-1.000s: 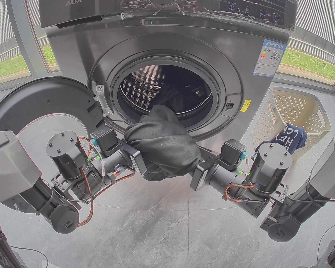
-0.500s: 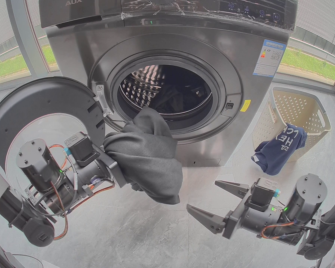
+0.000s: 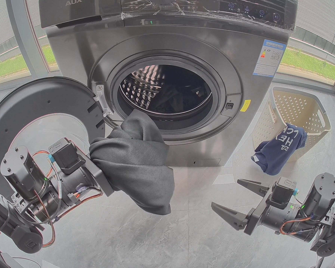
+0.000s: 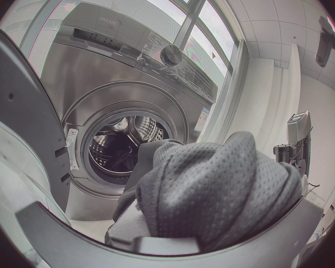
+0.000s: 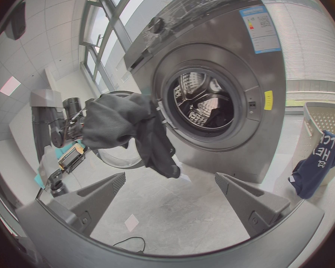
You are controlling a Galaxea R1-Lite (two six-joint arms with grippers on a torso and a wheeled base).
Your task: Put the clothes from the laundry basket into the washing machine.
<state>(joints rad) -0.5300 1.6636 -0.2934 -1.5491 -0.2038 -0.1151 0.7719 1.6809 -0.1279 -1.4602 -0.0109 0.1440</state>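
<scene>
Before the open door [image 3: 44, 101], the left claw [image 3: 108, 168] grips a grey garment [image 3: 137, 168]. The garment's top end is at the lower rim of the washer's [image 3: 212, 56] opening, and the rest hangs above the floor [image 3: 175, 239]. The right claw [image 3: 225, 193] hangs wide open and empty, low before the basket [image 3: 318, 112], which has a navy shirt [image 3: 283, 147] draped over its front rim.

left gripper [image 3: 126, 168] swallowed by cloth [image 3: 145, 175], drum [image 3: 141, 90] contents too dark to tell, door [image 3: 37, 105] partly behind left arm [image 3: 29, 183], basket [image 3: 316, 108] front behind shirt [image 3: 279, 149]
</scene>
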